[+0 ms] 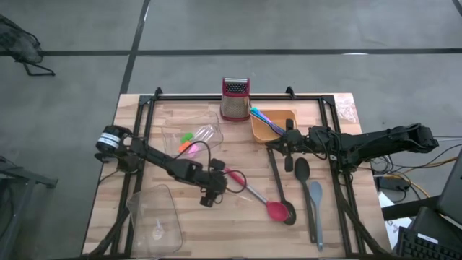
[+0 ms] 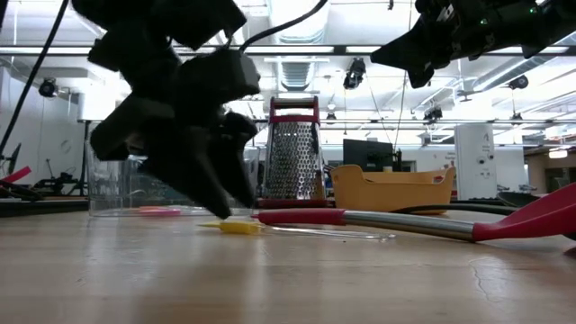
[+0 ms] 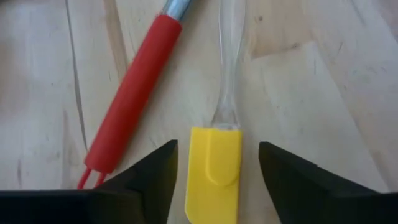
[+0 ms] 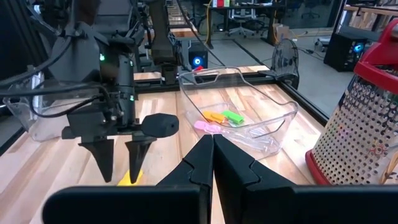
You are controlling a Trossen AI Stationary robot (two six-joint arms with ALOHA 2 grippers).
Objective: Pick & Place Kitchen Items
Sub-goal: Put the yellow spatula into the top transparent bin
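Left gripper (image 3: 214,180) low over the wooden table (image 1: 216,231), left of centre, jaws apart with nothing clamped. Between the two dark fingers (image 3: 149,177) lies the small spatula with a yellow silicone blade and clear plastic handle (image 3: 213,171), flat on the boards

Key relation: the blade sits squarely in the gap, a finger on either side, neither pad visibly touching it. Long axis runs straight away from the wrist, handle leading forward, so the jaws stand across the blade's narrow width. A closing move would pinch the blade's edges; judged well lined up

Low view: fingertips close to the table, yellow blade (image 2: 236,228) flat just beside them; whether tips touch wood cannot be told

Just beside the spatula, nearly parallel: red silicone-sleeved handle with steel shaft (image 3: 134,99), belonging to a long red-headed spoon (image 1: 276,210). Close to one finger; could be nudged on closing

Materials: blade matte, soft-looking, rounded corners; handle transparent, thin, glossy, probably slippery. Table pale butcher-block, smooth

Right gripper (image 4: 211,155) raised near the orange plastic tray (image 1: 278,123), jaws together, empty, waiting. Left arm is clearly the nearer one

Clear plastic tub (image 4: 249,118) holds small orange, green and pink pieces (image 4: 217,118)
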